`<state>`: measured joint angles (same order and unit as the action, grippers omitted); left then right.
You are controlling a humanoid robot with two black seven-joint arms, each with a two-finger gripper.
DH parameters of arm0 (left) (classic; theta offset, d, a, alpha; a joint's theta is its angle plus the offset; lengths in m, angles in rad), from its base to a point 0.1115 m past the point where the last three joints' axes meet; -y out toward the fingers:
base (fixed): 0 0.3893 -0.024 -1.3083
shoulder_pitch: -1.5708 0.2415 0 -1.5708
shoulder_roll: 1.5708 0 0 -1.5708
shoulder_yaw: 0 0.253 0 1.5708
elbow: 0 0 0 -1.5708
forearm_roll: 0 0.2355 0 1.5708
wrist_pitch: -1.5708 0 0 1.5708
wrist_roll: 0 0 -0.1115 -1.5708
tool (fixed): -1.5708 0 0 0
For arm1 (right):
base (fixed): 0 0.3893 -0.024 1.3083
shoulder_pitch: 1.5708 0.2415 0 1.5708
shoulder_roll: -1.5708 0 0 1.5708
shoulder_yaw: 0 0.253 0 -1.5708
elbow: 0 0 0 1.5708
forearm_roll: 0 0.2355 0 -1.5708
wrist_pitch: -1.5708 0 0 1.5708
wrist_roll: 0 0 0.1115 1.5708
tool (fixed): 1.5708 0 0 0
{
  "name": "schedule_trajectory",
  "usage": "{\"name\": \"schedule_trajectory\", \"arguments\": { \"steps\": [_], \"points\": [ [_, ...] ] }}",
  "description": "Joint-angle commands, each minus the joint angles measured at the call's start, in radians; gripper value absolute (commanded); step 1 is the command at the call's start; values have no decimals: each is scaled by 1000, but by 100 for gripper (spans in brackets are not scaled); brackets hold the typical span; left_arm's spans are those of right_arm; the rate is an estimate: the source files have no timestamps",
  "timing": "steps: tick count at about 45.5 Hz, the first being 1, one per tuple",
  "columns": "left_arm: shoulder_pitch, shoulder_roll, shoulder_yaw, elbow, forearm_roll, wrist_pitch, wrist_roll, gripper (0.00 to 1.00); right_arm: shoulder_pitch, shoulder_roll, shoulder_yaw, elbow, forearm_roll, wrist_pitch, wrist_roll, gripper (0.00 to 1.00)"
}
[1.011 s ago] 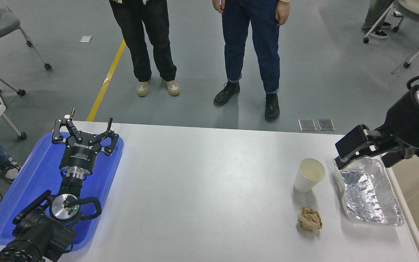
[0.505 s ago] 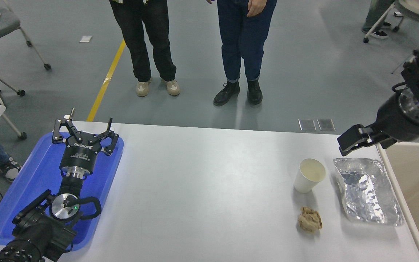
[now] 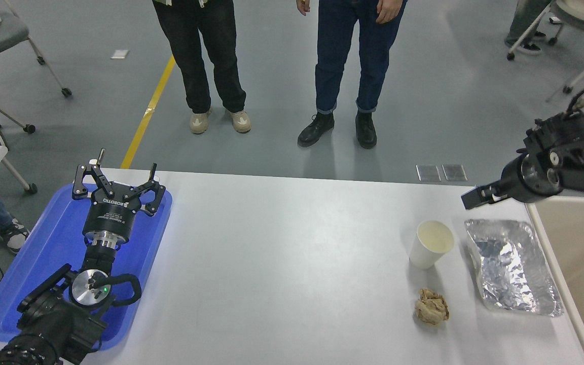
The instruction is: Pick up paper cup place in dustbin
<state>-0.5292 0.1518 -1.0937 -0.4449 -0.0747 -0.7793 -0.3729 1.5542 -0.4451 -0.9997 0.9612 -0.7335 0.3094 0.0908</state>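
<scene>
The paper cup (image 3: pixel 431 244) stands upright on the white table (image 3: pixel 282 263) at the right, its cream inside showing. The dustbin (image 3: pixel 583 263) is the beige bin past the table's right edge, with its pale rim (image 3: pixel 555 276) along the table. My right gripper (image 3: pixel 474 196) hangs above the table's far right corner, up and to the right of the cup and apart from it. Much of it shows. My left gripper (image 3: pixel 117 182) is parked open over the blue tray (image 3: pixel 43 263) at the lower left.
A silver foil tray (image 3: pixel 512 266) lies between the cup and the bin. A crumpled brown paper ball (image 3: pixel 431 306) lies in front of the cup. Two people stand on the floor beyond the table's far edge (image 3: pixel 282 175). Chairs stand at the far corners.
My right arm has come down and pulled back to the right, off the foil tray's far left corner. The cup has not moved. The person in blue jeans has shifted their feet.
</scene>
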Motion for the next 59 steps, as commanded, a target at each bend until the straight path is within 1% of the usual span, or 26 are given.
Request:
{"name": "schedule_trajectory", "arguments": {
  "steps": [1, 22, 32, 35, 37, 39, 40, 42, 43, 44, 46, 53, 54, 56, 59],
  "points": [
    [0, 0, 0, 0, 1, 0, 0, 100, -95, 34, 107, -53, 2, -13, -16, 100],
    [0, 0, 0, 0, 1, 0, 2, 100, -187, 66, 141, -81, -9, -36, -16, 100],
    [0, 0, 0, 0, 1, 0, 0, 100, -250, 77, 144, -116, -12, -67, -16, 95],
    [0, 0, 0, 0, 1, 0, 0, 100, -264, 86, 153, -131, -12, -76, -16, 90],
    [0, 0, 0, 0, 1, 0, 0, 100, -272, 97, 158, -139, -12, -78, -14, 89],
    [0, 0, 0, 0, 1, 0, 0, 100, -279, 103, 161, -144, -12, -79, -14, 83],
    [0, 0, 0, 0, 1, 0, 0, 100, -282, 108, 164, -145, -12, -79, -14, 77],
    [0, 0, 0, 0, 1, 0, 0, 100, -292, 114, 165, -147, -12, -79, -14, 61],
    [0, 0, 0, 0, 1, 0, 0, 100, -298, 118, 165, -150, -12, -79, -14, 54],
    [0, 0, 0, 0, 1, 0, 2, 100, -304, 120, 165, -153, -12, -79, -14, 50],
    [0, 0, 0, 0, 1, 0, 0, 100, -316, 126, 165, -170, -12, -79, -14, 46],
    [0, 0, 0, 0, 1, 0, 0, 100, -341, 131, 167, -193, -10, -79, -14, 28],
    [0, 0, 0, 0, 1, 0, 0, 100, -341, 131, 168, -191, -10, -79, -14, 22],
    [0, 0, 0, 0, 1, 0, 0, 100, -341, 131, 176, -191, -10, -81, -13, 0],
    [0, 0, 0, 0, 1, 0, 0, 100, -339, 131, 185, -191, -10, -81, -13, 0]
  ]
}}
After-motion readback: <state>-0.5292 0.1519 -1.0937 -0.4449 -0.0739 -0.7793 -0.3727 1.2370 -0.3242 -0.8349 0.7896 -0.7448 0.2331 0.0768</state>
